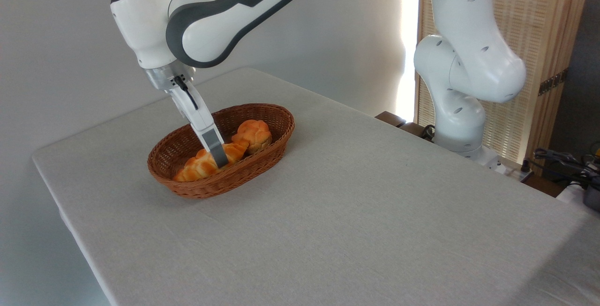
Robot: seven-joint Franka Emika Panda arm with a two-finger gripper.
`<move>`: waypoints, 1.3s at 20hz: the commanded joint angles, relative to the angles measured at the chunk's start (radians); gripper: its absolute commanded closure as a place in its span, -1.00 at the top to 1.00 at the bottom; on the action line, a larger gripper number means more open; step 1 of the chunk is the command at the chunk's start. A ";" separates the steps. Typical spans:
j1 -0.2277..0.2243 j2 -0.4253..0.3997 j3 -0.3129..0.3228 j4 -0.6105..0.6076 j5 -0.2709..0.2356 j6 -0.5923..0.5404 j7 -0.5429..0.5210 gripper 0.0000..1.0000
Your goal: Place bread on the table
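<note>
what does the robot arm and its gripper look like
The arm is glossy white with rounded, bulbous joints and dark grey inlays along the forearm link. A small blue light glows on the dark cap at the wrist end. Below a silvery metal flange, a short black cable runs down the white gripper body, which narrows into slim grey fingers. Small round dimples dot the white casings near the base.

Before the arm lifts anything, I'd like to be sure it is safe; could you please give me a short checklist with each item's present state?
1. Gripper down at the braided bread in the basket: ok.
2. Fingers closed firmly on the loaf: cannot tell, only one finger shows.
3. Round bun apart from the gripper: ok, though it touches the loaf's end.
4. Bare table to set the loaf on: ok.
5. Bread out of the basket: not ok, not yet.
</note>
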 commanded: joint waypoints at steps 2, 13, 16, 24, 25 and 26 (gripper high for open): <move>-0.017 0.024 0.002 -0.001 0.024 0.027 -0.009 1.00; -0.017 0.039 0.002 -0.001 0.024 0.024 -0.010 -0.20; -0.017 0.041 0.002 -0.001 0.023 0.023 -0.010 -0.32; -0.016 0.039 0.003 0.002 0.023 0.017 -0.007 -0.32; -0.017 0.039 0.003 0.002 0.023 0.015 -0.007 -0.32; -0.017 0.039 0.003 0.002 0.023 0.014 -0.006 -0.32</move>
